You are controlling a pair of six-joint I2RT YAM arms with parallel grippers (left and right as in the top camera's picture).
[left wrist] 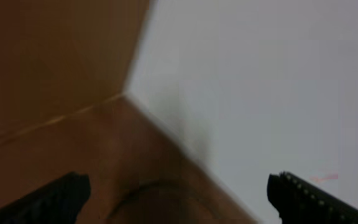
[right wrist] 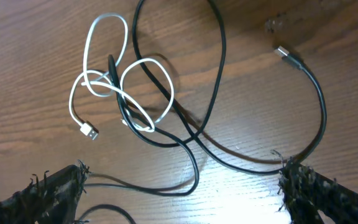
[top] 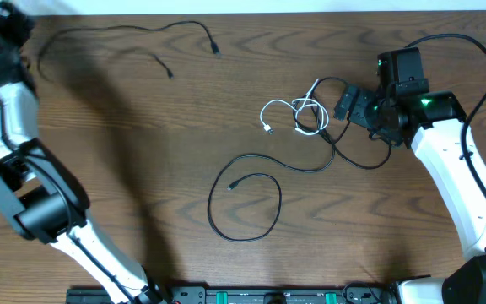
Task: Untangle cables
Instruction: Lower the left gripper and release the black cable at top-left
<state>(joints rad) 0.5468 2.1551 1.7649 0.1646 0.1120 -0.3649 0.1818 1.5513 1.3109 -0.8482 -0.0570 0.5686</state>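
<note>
The brown wood-grain bench (top: 142, 152) fills the overhead view. The white-and-black left arm (top: 24, 169) stands along its left edge, and the white-and-black right arm (top: 445, 160) reaches in from the right. A thin black cord (top: 116, 30) lies by itself toward the far left corner of the bench. It runs in a long shallow arc with both small ends free, well apart from the other two cords. A second thin black cord (top: 251, 155) makes an open loop near the middle of the bench, then runs right and away into a knot just beside the right arm's tip. There it crosses over itself and threads through the short white cord (top: 298, 114), whose few small loops are bunched together and touch it at several points. The right claw (right wrist: 182, 171) hangs over this knot with its two dark fingers spread wide apart. Nothing is between them, and the crossed cords lie on the wood below. The left claw (left wrist: 179, 183) is up at the far left corner, fingers likewise wide apart and gripping nothing; its wrist view is blurred. The white cord's silver plug (right wrist: 90, 132) rests free on the wood, and a black cord's metal-tipped plug (right wrist: 288, 53) lies off to the other side.
</note>
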